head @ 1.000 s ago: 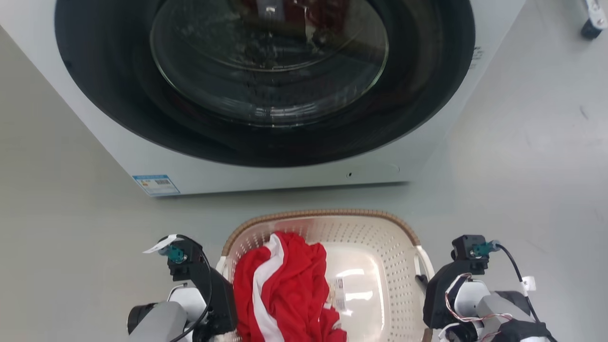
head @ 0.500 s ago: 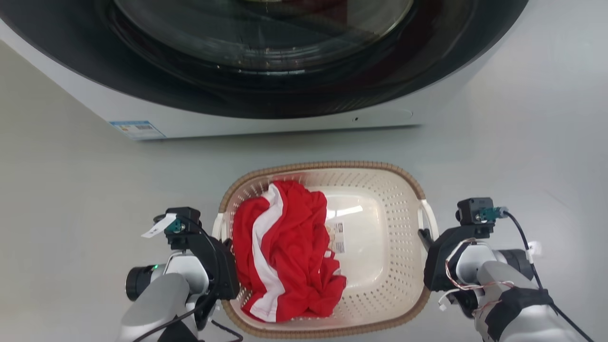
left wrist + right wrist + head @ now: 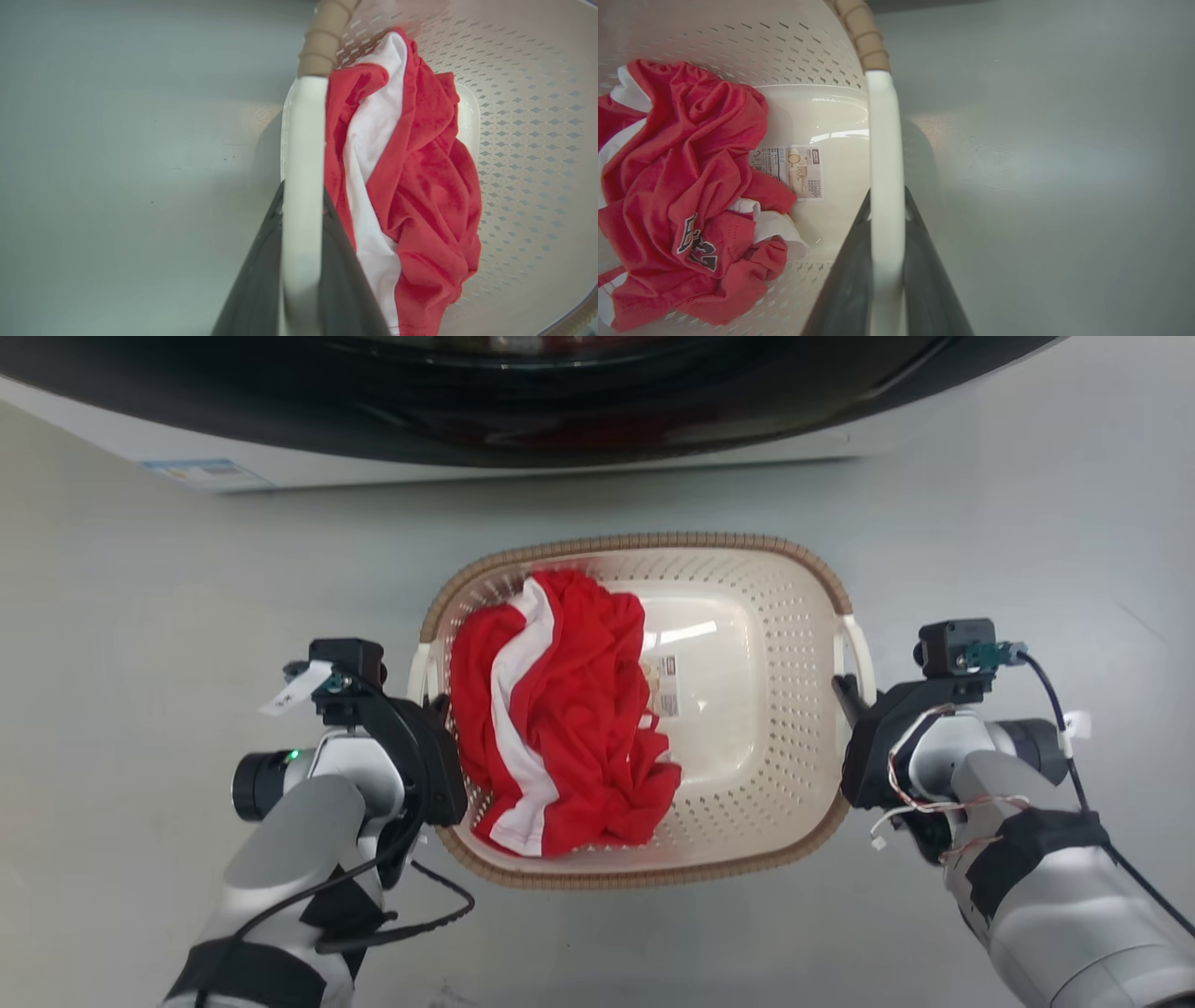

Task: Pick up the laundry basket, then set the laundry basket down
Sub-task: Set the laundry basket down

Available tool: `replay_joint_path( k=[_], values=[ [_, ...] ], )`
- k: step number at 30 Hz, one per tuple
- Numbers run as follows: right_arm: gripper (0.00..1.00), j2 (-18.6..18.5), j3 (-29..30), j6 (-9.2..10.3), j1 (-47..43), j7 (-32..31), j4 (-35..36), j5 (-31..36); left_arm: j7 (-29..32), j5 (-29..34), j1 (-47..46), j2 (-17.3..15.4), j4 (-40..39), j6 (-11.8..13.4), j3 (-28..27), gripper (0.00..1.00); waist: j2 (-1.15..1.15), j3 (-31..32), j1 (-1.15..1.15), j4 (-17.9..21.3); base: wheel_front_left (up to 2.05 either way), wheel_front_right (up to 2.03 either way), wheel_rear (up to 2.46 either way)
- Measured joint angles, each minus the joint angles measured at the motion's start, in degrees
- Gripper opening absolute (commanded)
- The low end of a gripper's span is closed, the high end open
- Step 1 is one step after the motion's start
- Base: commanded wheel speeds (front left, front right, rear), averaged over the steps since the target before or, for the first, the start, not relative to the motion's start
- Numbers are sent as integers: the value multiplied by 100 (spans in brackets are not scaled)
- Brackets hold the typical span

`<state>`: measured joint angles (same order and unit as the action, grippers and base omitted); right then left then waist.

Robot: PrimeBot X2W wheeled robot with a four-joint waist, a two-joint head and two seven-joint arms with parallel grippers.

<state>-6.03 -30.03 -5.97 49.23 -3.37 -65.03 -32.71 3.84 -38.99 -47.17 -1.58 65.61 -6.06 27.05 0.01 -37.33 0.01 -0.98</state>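
Left, right jaws clamped on laundry basket (image 3: 795, 709) handles (image 3: 301, 163).

Bright, even, diffuse light falls from above. In the head view the pale floor (image 3: 187, 579) is evenly lit, with only faint, soft shadows toward 6 o'clock, and focus is crisp. White streaks of glare lie on the glossy bottom of the laundry basket (image 3: 803, 616) near centre. The dark washing machine (image 3: 560, 392) at 12 o'clock holds dim reddish reflections. In the wrist views the handle (image 3: 301, 140) and the fingers of the left pincer (image 3: 302, 196) and right pincer (image 3: 887, 200) at 6 o'clock are out of focus, and the rim at 12 o'clock is blurred. A soft shadow lies beside each handle, and the floor dims toward the corners. The wide lens bows the basket wall.
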Motion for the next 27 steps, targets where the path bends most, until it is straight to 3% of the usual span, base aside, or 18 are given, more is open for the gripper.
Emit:
replay_joint_path(
  k=[12, 27],
  values=[
    [0, -65, -63, -11, 426, 152, -36, 57, -172, 2, -415, 1, 93, -14, -9, 0, 0, -894, 0, -31, 0, 0, 0],
    [0, -103, -118, -67, 551, 353, -190, 75, -303, 30, -570, 25, 258, -56, 62, 0, -2, -1016, -2, -95, 0, 0, 0]
  ],
)
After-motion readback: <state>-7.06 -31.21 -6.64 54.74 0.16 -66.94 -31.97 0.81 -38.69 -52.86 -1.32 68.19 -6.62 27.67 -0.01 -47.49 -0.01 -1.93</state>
